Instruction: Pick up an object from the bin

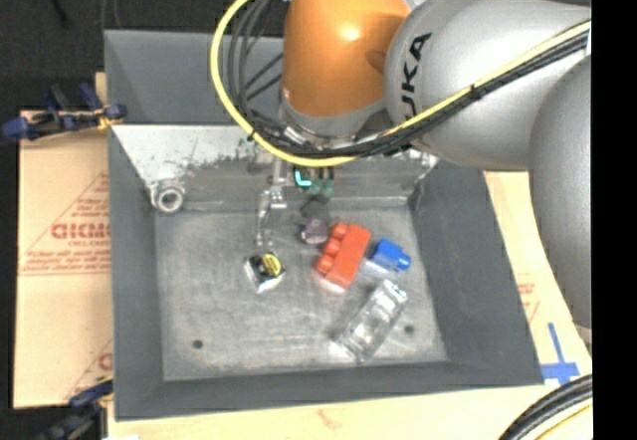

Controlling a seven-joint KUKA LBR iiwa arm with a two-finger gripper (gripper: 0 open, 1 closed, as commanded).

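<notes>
My gripper [291, 217] hangs below the arm's orange cover over the back middle of the bin, with its fingers spread open and nothing between them. Its left finger [267, 217] stands just above a small black and yellow tape measure [265, 270] on the bin floor. A small dark purple thing [314, 227] lies by the right finger. Just right of that lies a red-orange block [341, 255].
A clear plastic bottle [373, 317], with a separate blue thing behind it, lies slantwise at the front right of the block. A small grey ring [169, 197] sits at the back left corner. The arm covers the bin's back right.
</notes>
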